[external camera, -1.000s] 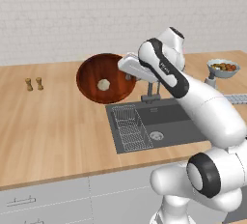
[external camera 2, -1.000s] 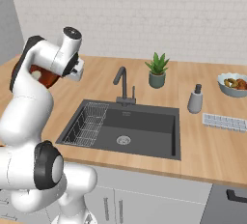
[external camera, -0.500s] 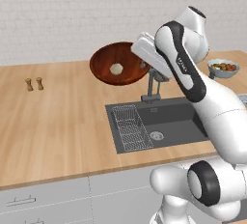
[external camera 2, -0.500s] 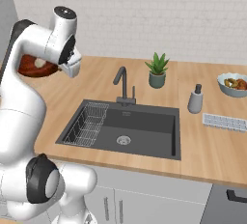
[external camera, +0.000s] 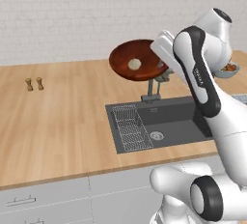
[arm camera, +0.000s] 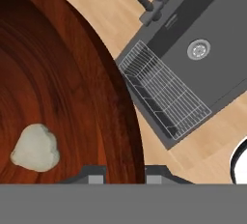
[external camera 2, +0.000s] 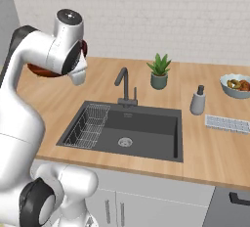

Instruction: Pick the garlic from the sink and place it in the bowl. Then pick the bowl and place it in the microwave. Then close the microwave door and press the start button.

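End effector (arm camera: pixel 125 170) clamped on the rim of the bowl (external camera: pixel 136 60), held aloft above the counter (external camera: pixel 62 112) behind the sink (external camera: pixel 161 127), garlic (external camera: pixel 134 64) riding inside. Best kept level and carried slowly toward the microwave, lest the garlic roll out.

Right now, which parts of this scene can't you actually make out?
- Left base view: the fingers' hold on the reddish-brown wooden bowl is hidden behind the white arm.
- Right base view: the bowl is mostly hidden behind the arm.
- Hand view: the bowl's left side is cut off; the pale garlic lump lies inside.
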Available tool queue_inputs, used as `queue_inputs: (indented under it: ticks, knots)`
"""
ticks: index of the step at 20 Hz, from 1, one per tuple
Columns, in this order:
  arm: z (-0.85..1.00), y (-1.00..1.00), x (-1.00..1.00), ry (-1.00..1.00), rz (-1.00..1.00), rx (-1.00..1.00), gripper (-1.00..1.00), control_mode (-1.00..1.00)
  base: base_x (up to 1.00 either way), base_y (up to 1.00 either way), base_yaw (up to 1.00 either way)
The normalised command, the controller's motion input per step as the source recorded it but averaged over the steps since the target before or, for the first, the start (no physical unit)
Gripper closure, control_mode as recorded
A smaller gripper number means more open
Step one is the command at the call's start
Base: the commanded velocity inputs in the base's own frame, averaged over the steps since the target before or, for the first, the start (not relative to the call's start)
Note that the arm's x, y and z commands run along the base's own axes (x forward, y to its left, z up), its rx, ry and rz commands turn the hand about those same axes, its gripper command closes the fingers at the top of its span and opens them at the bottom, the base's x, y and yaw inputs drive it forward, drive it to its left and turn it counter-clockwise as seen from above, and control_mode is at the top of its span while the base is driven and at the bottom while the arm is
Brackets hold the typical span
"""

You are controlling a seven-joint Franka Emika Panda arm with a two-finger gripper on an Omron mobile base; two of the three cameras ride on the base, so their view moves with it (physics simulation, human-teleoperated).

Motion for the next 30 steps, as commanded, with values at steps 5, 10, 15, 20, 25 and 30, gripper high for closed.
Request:
queue_inputs:
  ticks: [5, 10, 15, 20, 25, 30]
  knots:
    - [-0.03, -0.31, -0.41, -0.09, -0.18, 0.02, 1.00, -1.00, 0.00, 0.00, 0.00]
    - [-0.18, -0.16, -0.29, 0.01, -0.01, 0.09, 1.00, -1.00, 0.00, 0.00, 0.00]
    - [-0.09, 0.00, -0.04, 0.06, 0.00, 0.01, 1.00, -1.00, 0.00, 0.00, 0.00]
    - [-0.02, 0.00, -0.09, 0.00, 0.00, 0.01, 1.00, 1.00, -0.77, -0.01, -0.03]
    - [0.00, 0.00, 0.00, 0.00, 0.00, 0.00, 1.00, 1.00, -0.95, -0.02, -0.26]
    - [0.00, 0.00, 0.00, 0.00, 0.00, 0.00, 1.00, 1.00, -0.10, -0.09, -0.86]
